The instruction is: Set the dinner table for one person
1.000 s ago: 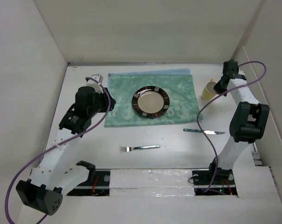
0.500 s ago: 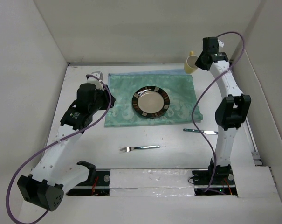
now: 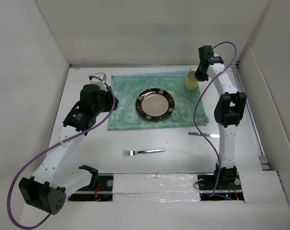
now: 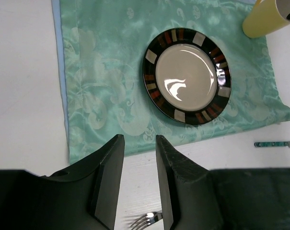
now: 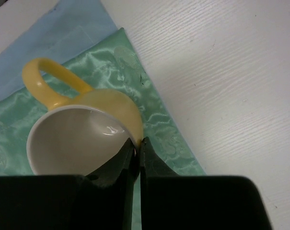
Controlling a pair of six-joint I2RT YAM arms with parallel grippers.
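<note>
Right wrist: right end effector [image 5: 137, 143] tight on yellow mug [image 5: 77, 132] rim.

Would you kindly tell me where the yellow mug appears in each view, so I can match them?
Top external: the yellow mug is at upper right, by the far right corner of the green mat.
Left wrist: the mug is in the top right corner, partly cut off.
Right wrist: the mug is centre left, rim pinched by the right pincer.
Shared landmark: the green mat.
</note>
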